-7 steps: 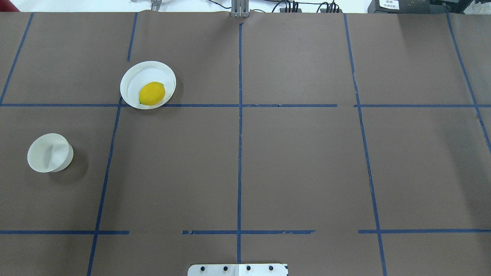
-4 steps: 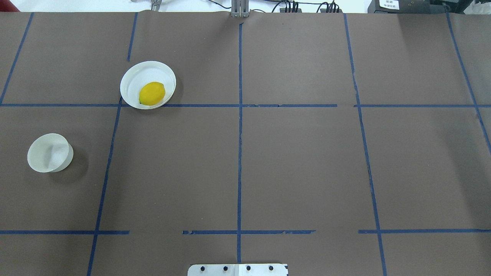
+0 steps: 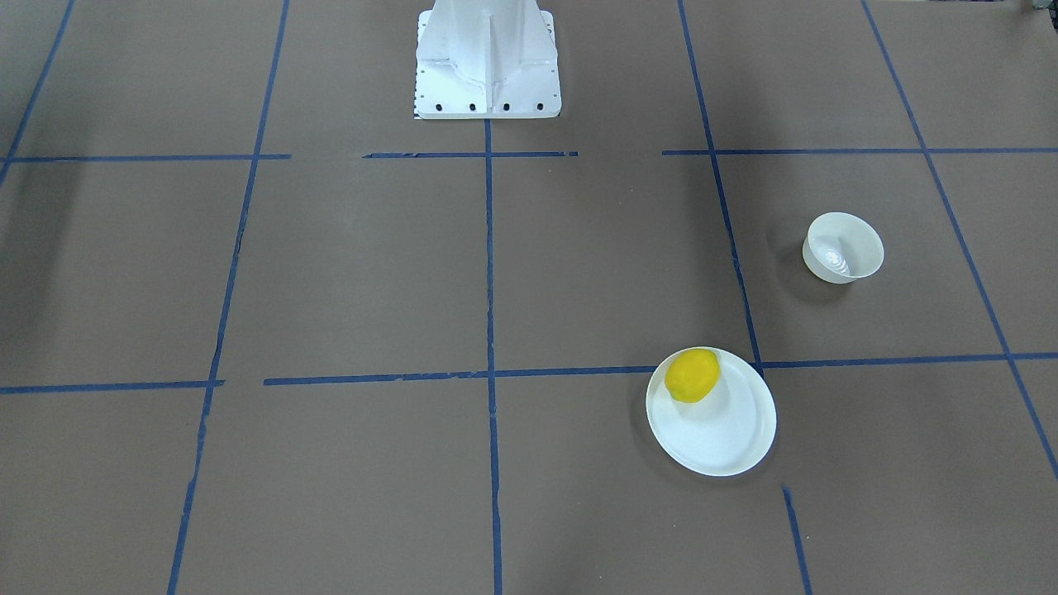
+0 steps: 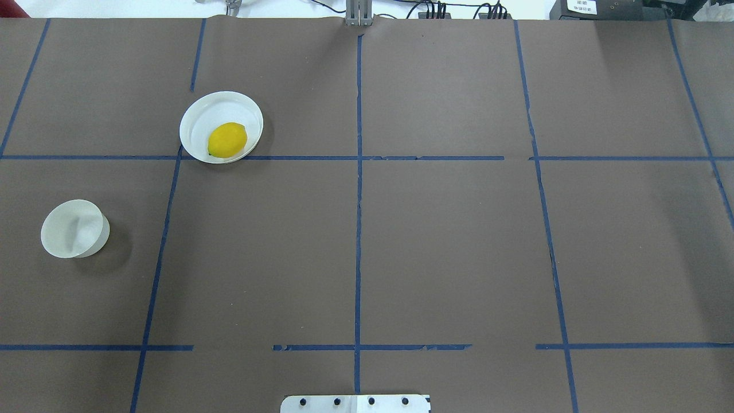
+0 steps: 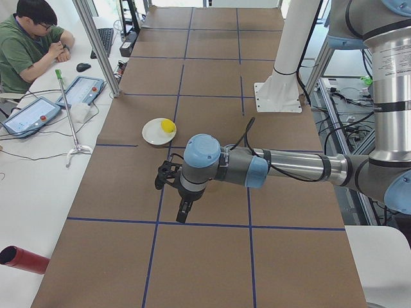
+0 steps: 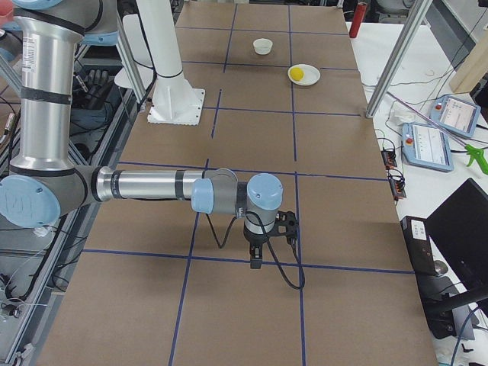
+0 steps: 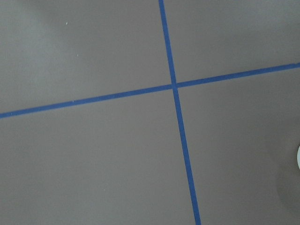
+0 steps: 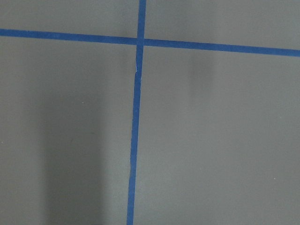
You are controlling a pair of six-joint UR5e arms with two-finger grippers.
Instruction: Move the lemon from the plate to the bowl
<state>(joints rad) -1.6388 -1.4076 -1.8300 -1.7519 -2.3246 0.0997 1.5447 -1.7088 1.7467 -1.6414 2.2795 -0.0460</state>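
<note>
Lemon (image 4: 227, 139): lies on the plate (image 4: 198, 117), toward its near-right rim in the overhead view. Nothing grips it.

Plate: far-left part of the table (image 4: 447, 241), near edge over a blue tape line (image 4: 401, 158).

Bowl (image 4: 74, 228): upright, empty, well apart from the plate, nearer the robot and further left.

Left gripper (image 5: 183, 212): hangs pointing down over bare table, well apart from the plate. Right gripper (image 6: 255, 258): same pose toward the table's right end, far from all three. You cannot tell whether either pair of jaws is apart or together, because only the side views show them and the wrist views show just paper and tape.

Step, by my reading: none of the transfer is done, and the reach to the lemon comes first. The left arm stands on the lemon's side, so you'd likely use it.

Next move calls for:
- centring over the lemon with jaws wide across its narrow width
- coming down clear of the plate's raised rim
- closing gently, since a smooth oval may roll
</note>
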